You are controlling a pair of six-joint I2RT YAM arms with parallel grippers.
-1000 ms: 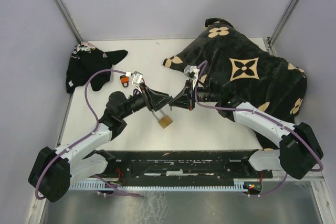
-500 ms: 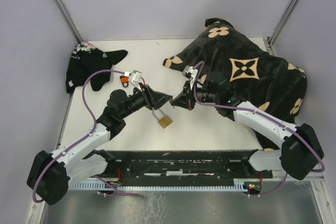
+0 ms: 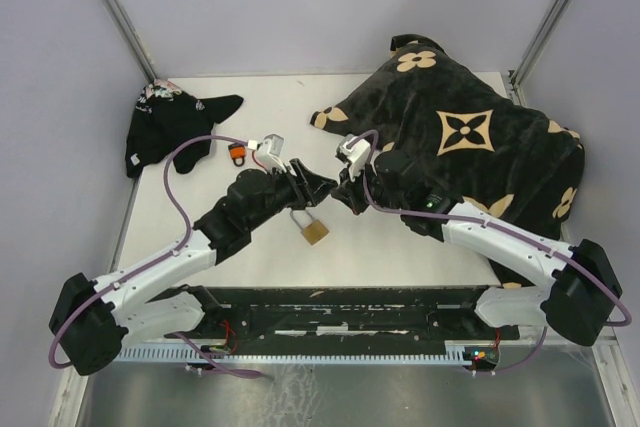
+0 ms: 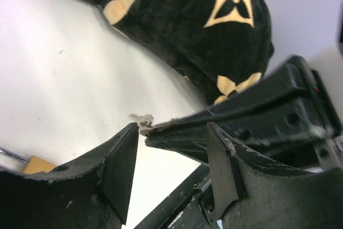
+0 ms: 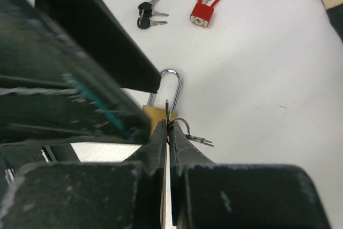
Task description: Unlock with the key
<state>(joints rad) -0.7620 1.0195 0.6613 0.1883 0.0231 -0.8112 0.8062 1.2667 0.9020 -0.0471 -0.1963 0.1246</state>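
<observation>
— While the right gripper (image 5: 168, 124) is pinching the key (image 5: 166, 106) between tightly closed fingers, where is the brass padlock (image 3: 316, 232) lying?
— It is lying flat on the white tabletop (image 3: 400, 247), just beneath the 2 gripper tips, with nothing gripping it. A ring (image 5: 183, 126) and a 2nd key (image 5: 199, 141) are dangling from the pinched one.
— And the left gripper (image 3: 320, 185)?
— It is standing fairly wide, holding nothing; the right gripper's tip is sitting between its 2 fingers.
— Anything else?
— A red padlock (image 5: 202, 17) and 2 dark-headed keys (image 5: 147, 15) are resting farther back, well apart from the brass one.
</observation>
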